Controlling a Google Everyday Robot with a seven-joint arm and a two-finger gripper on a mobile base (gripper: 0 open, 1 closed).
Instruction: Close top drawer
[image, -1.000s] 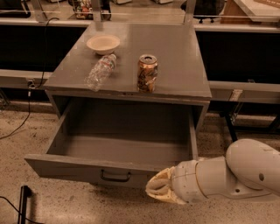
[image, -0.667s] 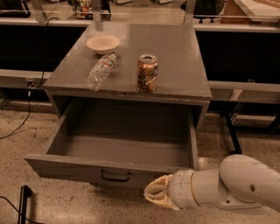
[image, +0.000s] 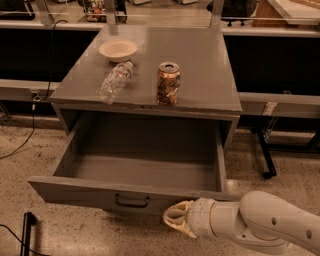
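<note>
The top drawer (image: 135, 195) of the gray cabinet stands pulled far out and is empty inside. Its flat front panel carries a small dark curved handle (image: 132, 201) at the centre. My gripper (image: 176, 219) sits low at the bottom of the view, just below and in front of the drawer's front panel, to the right of the handle. The white arm (image: 260, 225) reaches in from the lower right. The gripper touches or nearly touches the panel's lower edge.
On the cabinet top (image: 200, 55) stand a copper-coloured can (image: 168, 83), a clear plastic bottle lying on its side (image: 115, 82) and a white bowl (image: 118, 50). A black stand leg (image: 265, 155) is at the right. Cables run along the speckled floor at the left (image: 20, 145).
My arm and gripper have dropped lower and moved slightly left along the drawer's front panel. The drawer stays open about as far as before.
</note>
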